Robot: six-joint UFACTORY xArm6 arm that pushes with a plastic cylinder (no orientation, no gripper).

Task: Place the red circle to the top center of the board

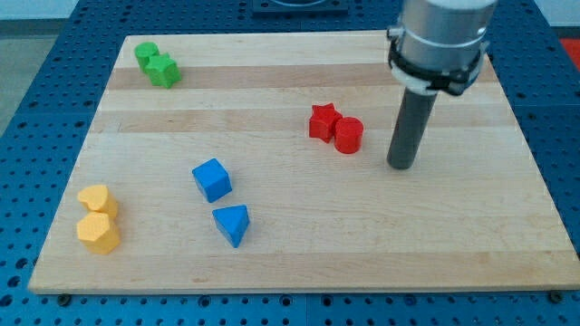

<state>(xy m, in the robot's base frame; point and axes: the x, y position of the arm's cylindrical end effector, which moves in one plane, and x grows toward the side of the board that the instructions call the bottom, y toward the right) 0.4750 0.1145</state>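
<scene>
Eight small blocks lie on a pale wooden board in the single camera view, and my tip rests on the wood in the board's right half. It is a plain dark rod end with nothing that opens or closes, and it touches no block.

Nearest to my tip, a short way toward the view's left and slightly higher, sits the red circle, a short cylinder. Bare wood shows between the two. Touching the red circle on its far side from my tip is a red star.

Farther to the view's left and lower than my tip stands a blue cube. Just below it lies a blue triangle, close by but apart from it.

Well away, near the board's left edge and lower than my tip, two yellow blocks sit pressed together: a yellow heart above a yellow hexagon.

Far off toward the board's upper left corner, two green blocks touch: a rounded green block and a green star.
</scene>
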